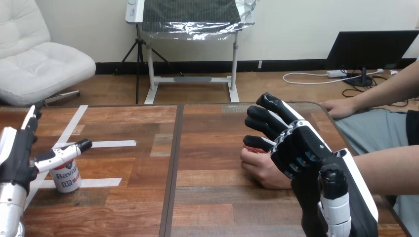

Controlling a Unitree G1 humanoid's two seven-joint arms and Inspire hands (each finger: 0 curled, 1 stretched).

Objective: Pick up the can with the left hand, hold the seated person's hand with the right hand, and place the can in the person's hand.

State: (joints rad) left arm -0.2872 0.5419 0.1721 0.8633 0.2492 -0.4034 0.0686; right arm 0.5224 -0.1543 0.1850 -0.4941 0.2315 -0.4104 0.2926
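A white can (66, 176) with a blue and red label stands upright at the table's near left, on a strip of white tape. My left hand (15, 154) is just left of it, open, fingers pointing forward and the thumb stretched across the can's top without closing on it. My right hand (302, 148) is at the near right, open, its fingers only loosely bent and reaching left over the person's hand (260, 169). That hand lies on the table under mine; its wrist is hidden behind my palm. I see no finger curled round it.
White tape strips (112, 143) mark the left half of the wooden table (207, 197). A dark seam (174, 163) splits the tabletop. The person's other hand (340, 108) rests on the far right edge, its forearm running off to the right.
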